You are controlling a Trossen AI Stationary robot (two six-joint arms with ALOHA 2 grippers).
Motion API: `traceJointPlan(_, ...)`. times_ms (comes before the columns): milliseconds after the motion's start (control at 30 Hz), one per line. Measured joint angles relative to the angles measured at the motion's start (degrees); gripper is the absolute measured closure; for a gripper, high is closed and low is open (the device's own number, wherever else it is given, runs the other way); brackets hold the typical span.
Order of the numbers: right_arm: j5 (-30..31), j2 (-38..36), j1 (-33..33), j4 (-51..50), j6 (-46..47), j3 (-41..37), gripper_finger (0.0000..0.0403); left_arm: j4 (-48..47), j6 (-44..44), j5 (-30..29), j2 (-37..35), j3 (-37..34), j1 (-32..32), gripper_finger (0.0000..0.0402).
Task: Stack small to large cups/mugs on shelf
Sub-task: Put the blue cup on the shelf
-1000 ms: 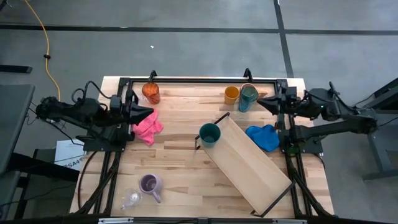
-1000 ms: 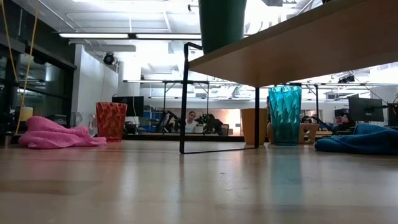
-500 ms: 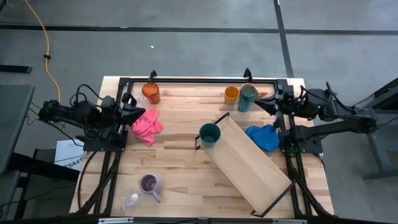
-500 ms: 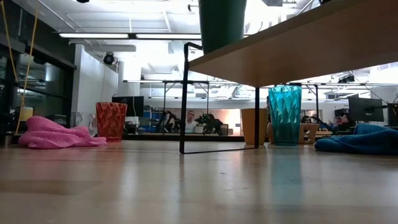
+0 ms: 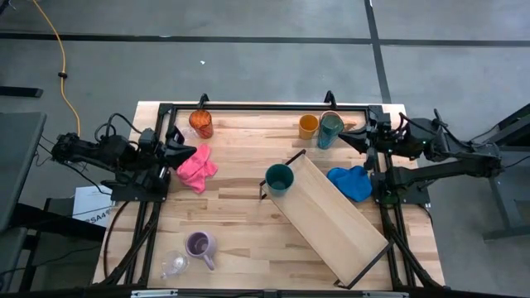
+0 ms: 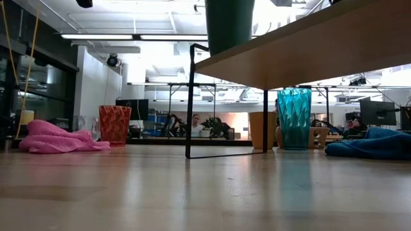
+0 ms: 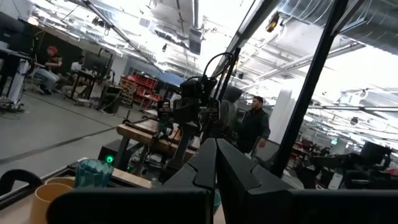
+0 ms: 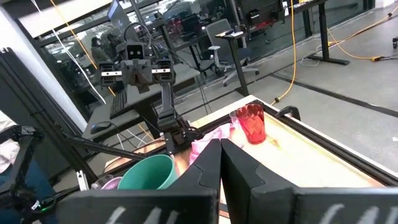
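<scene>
Both my claws were pinched shut and empty: left gripper (image 5: 182,151) at mid-left, right gripper (image 5: 344,139) upper right. Only the green cup (image 5: 279,179) sat on the shelf (image 5: 335,219), centre. Next, I judged, came reaching for another cup.
</scene>
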Motion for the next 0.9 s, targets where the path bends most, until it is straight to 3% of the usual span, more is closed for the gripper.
traceJointPlan(167, 2.70, 0.34, -0.08, 0.00, 4.30, -0.02, 0.0401, -0.11, 0.04, -0.02, 0.02, 0.00, 0.00, 0.0402)
traceJointPlan(300, 6.86, 2.16, -2.99, -2.34, 10.66, 1.02, 0.0368, -0.13, 0.07, -0.84, 0.04, 0.00, 0.00, 0.0402)
traceJointPlan(433, 10.69, 7.67, -8.96, -15.63, 15.70, 7.43, 0.0307, -0.26, 0.07, -1.22, 0.04, 0.00, 0.00, 0.0402)
traceJointPlan(567, 15.32, 14.92, -16.53, -32.98, 26.81, 14.58, 0.0248, -0.24, -0.23, -1.29, 0.04, 0.00, 0.00, 0.0402)
traceJointPlan(733, 13.58, 22.95, -25.58, -46.74, 36.89, 17.14, 0.0200, -0.65, -1.38, -1.31, 0.04, 0.00, 0.00, 0.0402)
traceJointPlan(900, 10.70, 28.39, -29.95, -44.01, 39.16, 14.57, 0.0190, -0.70, -1.57, -1.31, 0.04, 0.00, 0.00, 0.0402)
